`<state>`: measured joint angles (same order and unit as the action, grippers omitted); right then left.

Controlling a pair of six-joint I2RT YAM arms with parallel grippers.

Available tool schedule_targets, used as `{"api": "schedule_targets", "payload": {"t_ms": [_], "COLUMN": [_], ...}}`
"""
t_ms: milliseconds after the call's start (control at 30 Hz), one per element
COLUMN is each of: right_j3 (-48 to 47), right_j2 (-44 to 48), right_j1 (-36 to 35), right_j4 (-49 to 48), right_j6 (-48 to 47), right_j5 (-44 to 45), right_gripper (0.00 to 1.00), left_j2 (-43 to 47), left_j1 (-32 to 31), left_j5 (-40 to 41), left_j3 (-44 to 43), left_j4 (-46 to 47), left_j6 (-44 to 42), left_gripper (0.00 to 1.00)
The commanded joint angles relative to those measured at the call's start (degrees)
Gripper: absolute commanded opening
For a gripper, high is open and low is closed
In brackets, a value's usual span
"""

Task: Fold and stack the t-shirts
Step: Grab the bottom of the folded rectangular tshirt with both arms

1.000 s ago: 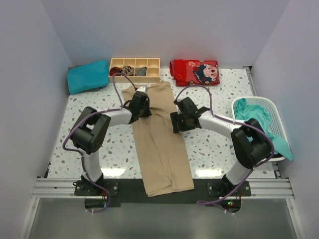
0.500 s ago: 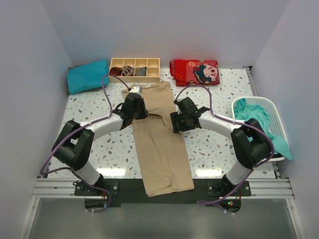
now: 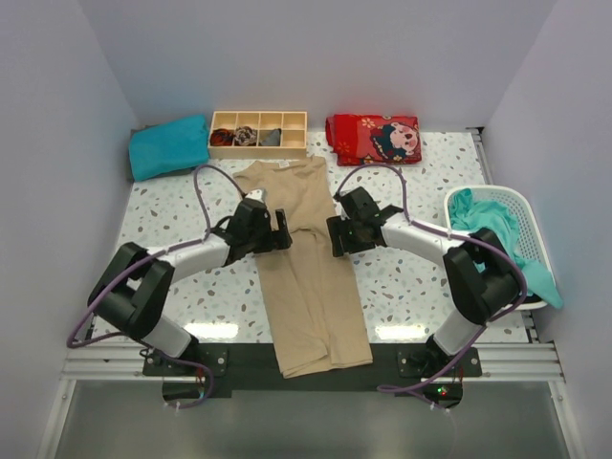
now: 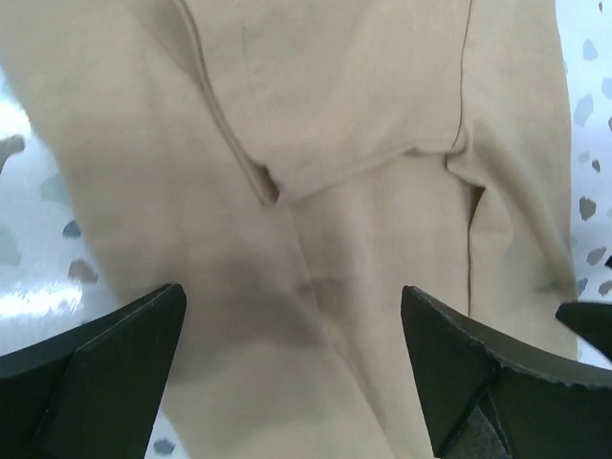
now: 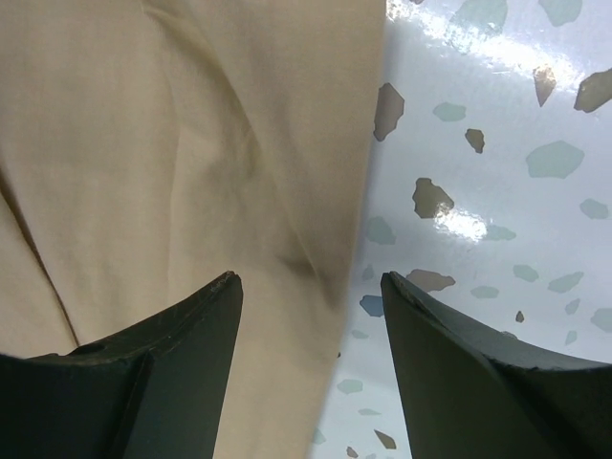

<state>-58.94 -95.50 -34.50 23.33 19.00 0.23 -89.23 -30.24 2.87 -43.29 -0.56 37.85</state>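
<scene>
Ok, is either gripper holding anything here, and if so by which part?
Nothing is held. The left gripper and the right gripper are both open over the tan t-shirt, the right one at the shirt's side edge.

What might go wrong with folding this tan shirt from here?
The right gripper hangs open right at the shirt's edge, so it might close on too little cloth and slip. The left gripper is open over folded layers; it may grab only the top one. The shirt's near end runs past the speckled table top onto the black plate at the front.
</scene>
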Motion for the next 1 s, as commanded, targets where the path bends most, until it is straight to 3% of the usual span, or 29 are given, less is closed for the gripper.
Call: {"api": "schedule_targets", "payload": {"t_ms": [0,200,300,500,700,967], "right_j3": [1.2,5.5,9.6,15.0,20.3,29.1], "right_j2": [5.4,11.9,16.2,22.8,26.8,36.3], "right_j1": [-0.1,-0.2,-0.7,-6.7,-9.4,-10.1], "right_j4": [3.3,8.4,8.2,7.5,7.7,8.0], "right_j6": [-0.5,1.5,3.9,8.6,15.3,21.2], "right_j5": [2.7,2.0,-0.1,-2.5,-0.4,-1.7], "right_gripper": [0.64,0.66,0.65,0.66,0.66,0.66], "left_j2": [8.3,19.3,23.7,28.9,32.4,35.1], "left_j1": [-0.6,-1.6,-2.9,-13.6,-27.0,-34.2], "left_j5": [-0.2,-2.0,-7.6,-14.3,-6.4,0.6], "left_j3": [3.3,7.9,12.3,20.7,26.0,30.4], "left_j4": [-2.8,-7.8,-6.8,-3.3,-3.3,-5.7], "left_j6": [-1.4,-2.4,-1.3,2.8,12.2,19.5], "left_gripper": [1.00,1.00,1.00,1.00,1.00,1.00]}}
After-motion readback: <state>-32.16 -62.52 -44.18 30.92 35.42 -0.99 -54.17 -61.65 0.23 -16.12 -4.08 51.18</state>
